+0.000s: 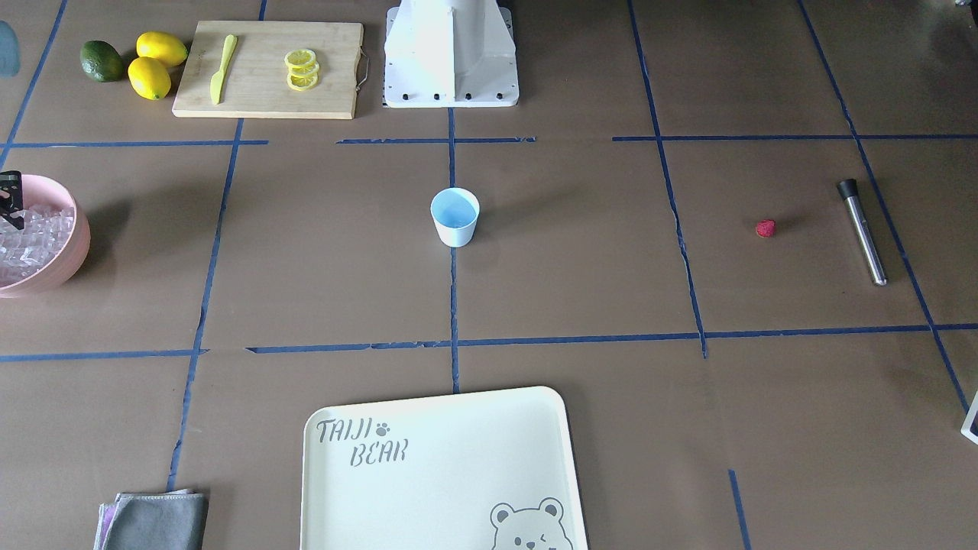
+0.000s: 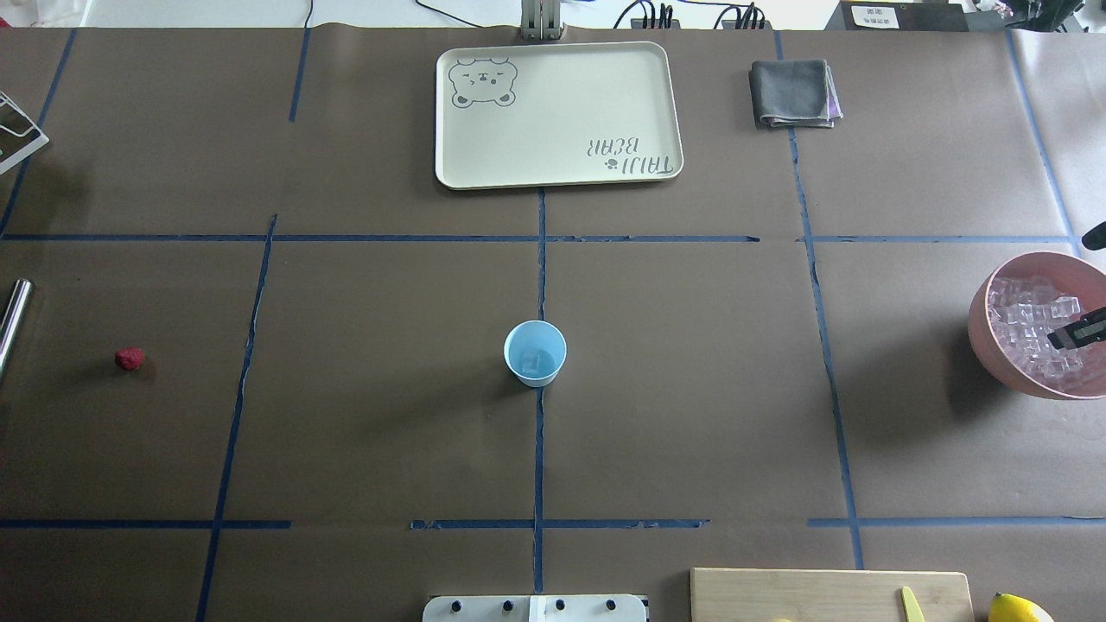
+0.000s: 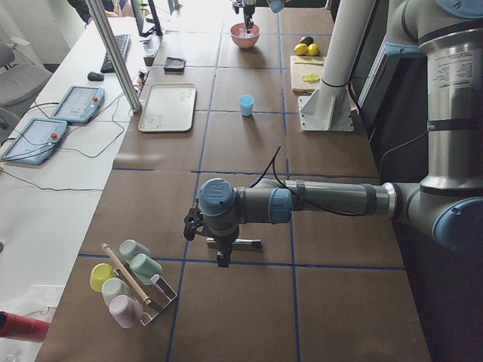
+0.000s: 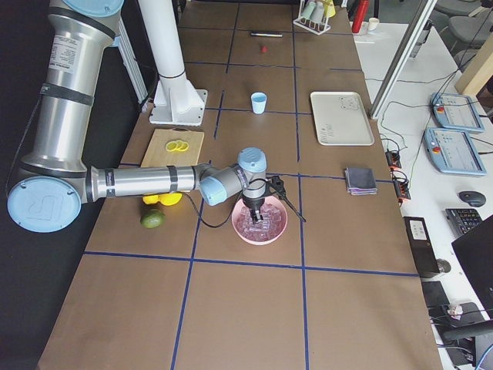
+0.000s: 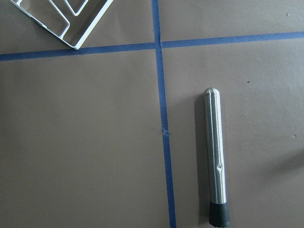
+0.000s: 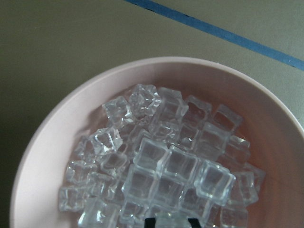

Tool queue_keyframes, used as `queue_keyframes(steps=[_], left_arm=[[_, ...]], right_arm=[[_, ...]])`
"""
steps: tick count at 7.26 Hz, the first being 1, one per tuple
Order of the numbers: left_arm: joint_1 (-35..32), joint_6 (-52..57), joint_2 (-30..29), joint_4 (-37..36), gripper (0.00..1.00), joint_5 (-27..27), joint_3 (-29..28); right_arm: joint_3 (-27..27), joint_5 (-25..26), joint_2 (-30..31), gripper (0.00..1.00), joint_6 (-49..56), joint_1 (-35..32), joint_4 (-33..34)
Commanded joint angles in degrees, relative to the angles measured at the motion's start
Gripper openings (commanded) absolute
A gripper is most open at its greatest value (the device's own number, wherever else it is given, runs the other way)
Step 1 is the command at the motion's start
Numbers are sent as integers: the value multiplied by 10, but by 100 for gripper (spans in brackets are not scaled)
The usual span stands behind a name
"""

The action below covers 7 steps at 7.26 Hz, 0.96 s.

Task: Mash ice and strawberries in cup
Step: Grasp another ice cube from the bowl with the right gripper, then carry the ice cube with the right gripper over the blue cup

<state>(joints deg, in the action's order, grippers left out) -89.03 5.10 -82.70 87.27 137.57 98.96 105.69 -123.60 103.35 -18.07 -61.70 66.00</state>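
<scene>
The pale-blue cup (image 2: 535, 352) stands at the table's middle with one clear ice cube in it. More ice (image 6: 161, 161) fills the pink bowl (image 6: 57, 123) at the robot's right edge. My right gripper (image 6: 171, 221) is down in the bowl, its fingertips (image 6: 151, 222) close on either side of one cube. The red strawberry (image 2: 130, 358) lies alone on the robot's left side. A steel muddler (image 5: 216, 156) lies beyond it. My left gripper (image 3: 220, 253) hangs over the muddler and shows only in the exterior left view, so I cannot tell if it is open or shut.
A cream tray (image 2: 562, 155) lies at the far edge and a grey cloth (image 2: 793, 92) beside it. A cutting board (image 1: 267, 72) with lemon slices and a yellow knife, two lemons (image 1: 157, 61) and an avocado sit near the base. A wire cup rack (image 5: 76, 19) is by the muddler.
</scene>
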Motion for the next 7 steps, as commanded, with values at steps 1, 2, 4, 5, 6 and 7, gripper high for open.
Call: queue_keyframes(steps=[1, 2, 4, 5, 6, 7], left_arm=[[0, 0, 0, 0, 100, 1, 0], [0, 0, 0, 0, 100, 4, 0], [0, 0, 1, -1, 100, 4, -1], [0, 0, 1, -1, 100, 4, -1], [0, 0, 1, -1, 100, 4, -2], [0, 0, 2, -1, 100, 4, -1]], right_arm=[[65, -39, -12, 3, -8, -7, 36], [74, -38, -59, 1, -73, -6, 43], [72, -10, -173, 0, -246, 83, 58], [72, 31, -250, 1, -296, 130, 123], [72, 69, -335, 1, -336, 173, 217], [66, 118, -410, 1, -384, 224, 295]])
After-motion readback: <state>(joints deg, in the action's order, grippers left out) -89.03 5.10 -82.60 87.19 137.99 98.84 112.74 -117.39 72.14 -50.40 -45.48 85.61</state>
